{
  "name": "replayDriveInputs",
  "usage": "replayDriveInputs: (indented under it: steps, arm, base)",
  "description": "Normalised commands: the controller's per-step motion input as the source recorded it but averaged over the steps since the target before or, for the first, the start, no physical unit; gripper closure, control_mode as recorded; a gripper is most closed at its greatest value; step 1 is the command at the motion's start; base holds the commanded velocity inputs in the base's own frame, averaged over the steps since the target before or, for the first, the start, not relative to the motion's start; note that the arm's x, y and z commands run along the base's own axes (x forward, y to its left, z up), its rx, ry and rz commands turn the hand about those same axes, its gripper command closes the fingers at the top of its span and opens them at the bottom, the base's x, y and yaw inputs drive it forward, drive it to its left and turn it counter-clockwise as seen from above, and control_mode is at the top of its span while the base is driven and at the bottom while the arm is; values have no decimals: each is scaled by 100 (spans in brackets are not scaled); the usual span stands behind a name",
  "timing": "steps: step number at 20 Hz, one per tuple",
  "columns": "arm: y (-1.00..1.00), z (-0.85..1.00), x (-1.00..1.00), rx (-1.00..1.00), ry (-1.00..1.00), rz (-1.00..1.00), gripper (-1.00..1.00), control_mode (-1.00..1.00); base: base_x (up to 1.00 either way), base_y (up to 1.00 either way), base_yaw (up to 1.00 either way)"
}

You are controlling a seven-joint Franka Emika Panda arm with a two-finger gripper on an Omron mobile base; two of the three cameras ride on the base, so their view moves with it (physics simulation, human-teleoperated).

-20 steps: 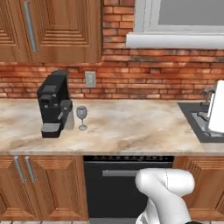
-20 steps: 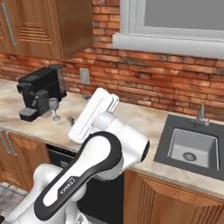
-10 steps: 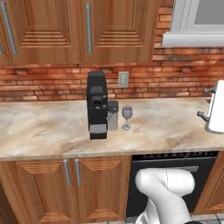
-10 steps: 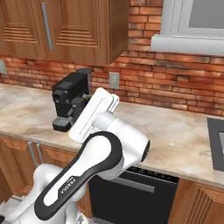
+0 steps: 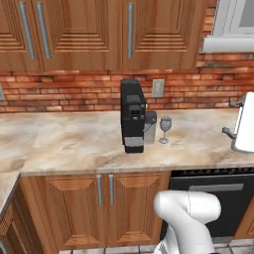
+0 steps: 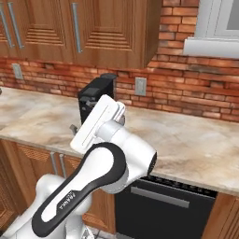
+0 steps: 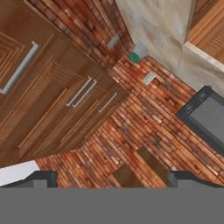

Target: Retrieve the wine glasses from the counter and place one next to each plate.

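One wine glass point(image 5: 165, 129), clear with a thin stem, stands upright on the beige marbled counter point(image 5: 74, 141), just right of a black coffee machine point(image 5: 133, 116). In the right base view my white arm point(image 6: 98, 122) is folded up in front of the coffee machine point(image 6: 95, 93) and hides the spot beside it. My gripper point(image 7: 113, 181) is open, its fingertips point(image 7: 43, 178) wide apart with nothing between them. It faces brick wall and upper cabinet doors, well away from the glass. The plates are out of view.
Brown upper cabinets point(image 5: 99, 34) hang over the counter, with a wall outlet point(image 5: 158, 88) on the brick behind the machine. In the left base view my raised white gripper shows in front of the counter's right end. Below are wooden doors point(image 5: 104, 203) and a dark oven front point(image 5: 223, 193).
The whole picture has shifted right in both base views, so the camera has moved left along the counter. The arm keeps its folded pose and the gripper stays open.
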Motion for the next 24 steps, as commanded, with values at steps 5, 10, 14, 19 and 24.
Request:
replayDriveInputs:
  steps: [5, 10, 14, 19, 24]
  arm:
    - [0, 0, 0, 0, 0, 0, -100, 100]
    - [0, 0, 0, 0, 0, 0, -100, 100]
    - [0, 0, 0, 0, 0, 0, -100, 100]
    - [0, 0, 0, 0, 0, 0, -100, 100]
    - [0, 0, 0, 0, 0, 0, -100, 100]
  base:
    - [31, -47, 11]
    - [64, 3, 3]
    - [39, 37, 0]
    - [18, 2, 0]
    - [5, 1, -5]
